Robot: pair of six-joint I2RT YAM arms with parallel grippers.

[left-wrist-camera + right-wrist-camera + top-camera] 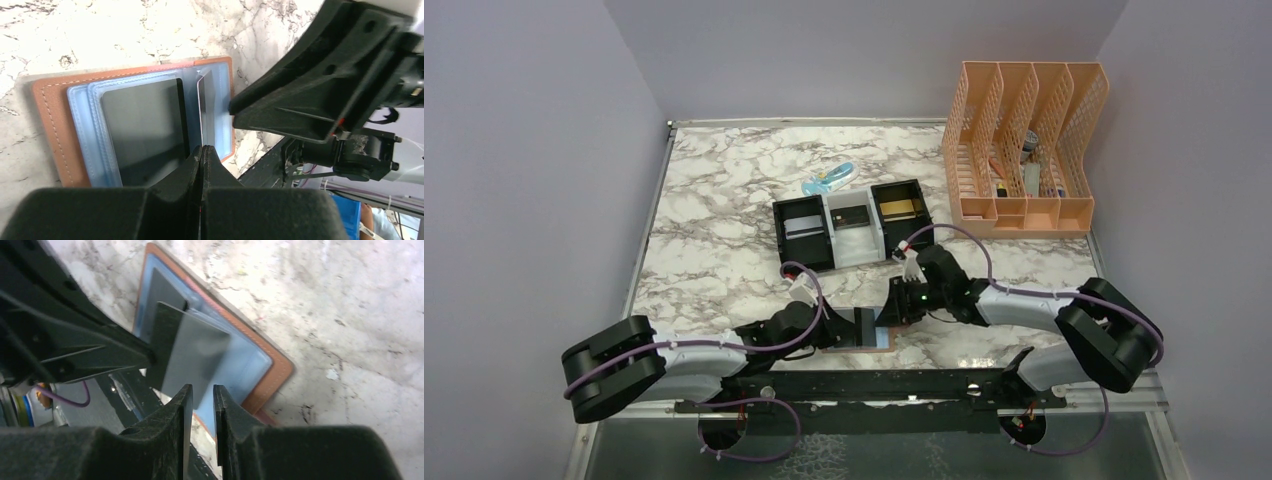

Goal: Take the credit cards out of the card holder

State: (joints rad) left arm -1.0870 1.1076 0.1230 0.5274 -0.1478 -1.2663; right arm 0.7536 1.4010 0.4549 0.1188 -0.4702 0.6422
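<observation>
The tan-brown card holder [882,338] lies open at the table's near edge, pale blue pockets up [50,125] [272,375]. A dark card [145,125] sits in its pocket. A silvery grey card [195,350] stands lifted out of the holder and shows edge-on in the left wrist view [204,100]. My left gripper [201,147] [849,328] is shut on one edge of this card. My right gripper [200,389] [892,308] has its jaws a little apart, near the card's opposite edge, with nothing in the gap.
A black-and-white three-compartment tray [779,232] behind the holder has a silvery, a dark and a gold card in it. A pale blue object [829,180] lies behind the tray. A peach file organizer [1024,150] stands at the back right.
</observation>
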